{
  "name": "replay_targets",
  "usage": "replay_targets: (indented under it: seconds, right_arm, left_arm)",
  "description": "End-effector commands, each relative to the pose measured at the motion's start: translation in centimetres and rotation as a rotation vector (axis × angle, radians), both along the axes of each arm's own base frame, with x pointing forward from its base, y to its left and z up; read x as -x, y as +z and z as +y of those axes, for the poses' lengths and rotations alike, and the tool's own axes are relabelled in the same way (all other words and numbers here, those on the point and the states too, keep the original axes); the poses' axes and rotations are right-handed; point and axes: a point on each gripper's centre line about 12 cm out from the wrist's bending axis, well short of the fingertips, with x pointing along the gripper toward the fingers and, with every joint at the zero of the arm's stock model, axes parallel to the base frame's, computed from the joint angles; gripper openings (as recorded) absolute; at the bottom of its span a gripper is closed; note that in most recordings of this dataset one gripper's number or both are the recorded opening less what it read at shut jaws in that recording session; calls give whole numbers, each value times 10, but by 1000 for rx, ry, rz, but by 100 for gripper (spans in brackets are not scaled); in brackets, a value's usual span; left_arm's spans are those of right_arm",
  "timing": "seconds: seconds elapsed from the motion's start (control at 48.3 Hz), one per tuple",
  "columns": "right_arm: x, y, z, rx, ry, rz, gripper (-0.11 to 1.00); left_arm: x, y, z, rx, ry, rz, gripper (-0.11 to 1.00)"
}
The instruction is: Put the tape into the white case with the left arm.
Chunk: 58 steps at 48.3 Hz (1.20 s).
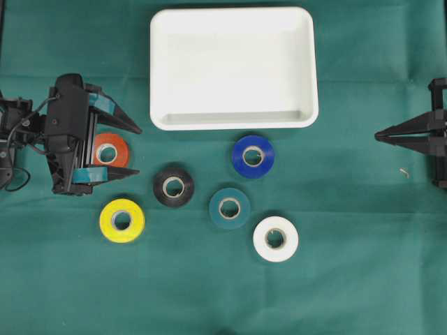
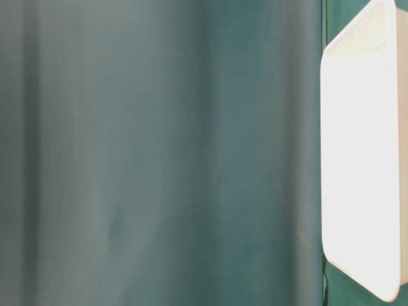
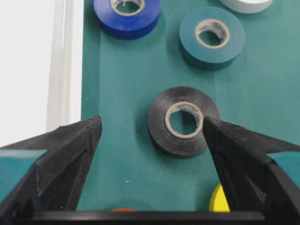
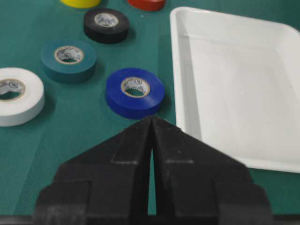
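From overhead I see my left hand (image 1: 133,151) at the left edge of the green surface (image 1: 349,293), its two fingers spread wide apart and holding nothing. The orange tape roll (image 1: 110,149) lies flat between those fingers, partly under the hand's frame. Just beyond the fingertips sits the black tape roll (image 1: 173,186), and the wrist view shows it lying between the two tips — not touched by either. The yellow roll (image 1: 121,220) lies nearer the front edge, the teal roll (image 1: 229,208) and the white roll (image 1: 275,239) further right, and the blue roll (image 1: 253,156) sits just beside the front rim of the white case (image 1: 234,68). All six rolls lie flat on the surface, outside the case, which holds nothing.

My right hand (image 1: 380,135) rests at the far right, well apart from the rolls — its fingers are pressed together, empty, pointing toward the blue roll in its own wrist view.
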Motion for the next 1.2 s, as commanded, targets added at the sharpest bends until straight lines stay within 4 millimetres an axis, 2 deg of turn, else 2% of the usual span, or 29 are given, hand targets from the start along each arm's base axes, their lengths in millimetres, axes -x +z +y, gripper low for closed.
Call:
replay_targets:
  seconds: [0.0,0.352,0.807,1.18]
  right_arm:
    - [-2,5,0,0,-1,-11,-9]
    - [-1,4,0,-1,0,-11,-9]
    - [-2,4,0,0,-1,-12,-9]
    - [-1,4,0,0,-1,-11,-9]
  left_arm:
    - [-4,10,-2,1,-6,-28,98]
    - [-2,6,-4,3,-13,9,98]
    - [11,-6,-43,-8,-165,89,98]
    - [25,-21,-54,-21,-220,159,98]
